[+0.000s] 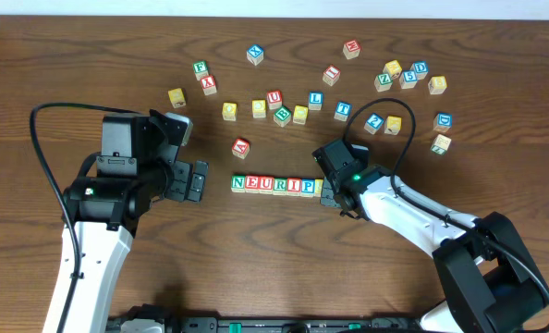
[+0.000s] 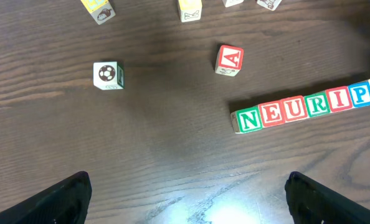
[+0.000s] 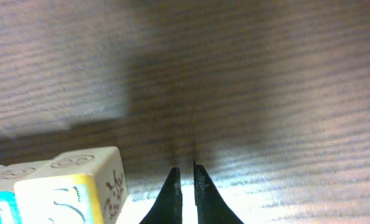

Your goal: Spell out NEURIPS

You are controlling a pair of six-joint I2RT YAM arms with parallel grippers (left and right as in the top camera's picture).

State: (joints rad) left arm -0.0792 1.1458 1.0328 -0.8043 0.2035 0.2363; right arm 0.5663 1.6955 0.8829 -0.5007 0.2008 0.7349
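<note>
Nudge yellow cube (image 3: pixel 66 193) flush against P cube (image 2: pixel 361 94) with closed right pincer (image 3: pixel 185 168), gently; hold wide-open left pincer (image 2: pixel 188 183) clear.

Right wrist view: yellow cube (image 3: pixel 60 190) cut by bottom edge, blurred, letter perhaps S. Overhead: same cube mostly hidden under right tool (image 1: pixel 325 191). Left wrist view: spare cubes (image 2: pixel 190 9) clipped by top edge.

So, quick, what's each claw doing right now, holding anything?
Left gripper: open, holding nothing.
Right gripper: shut, holding nothing, just beside the yellow-faced cube.
</note>
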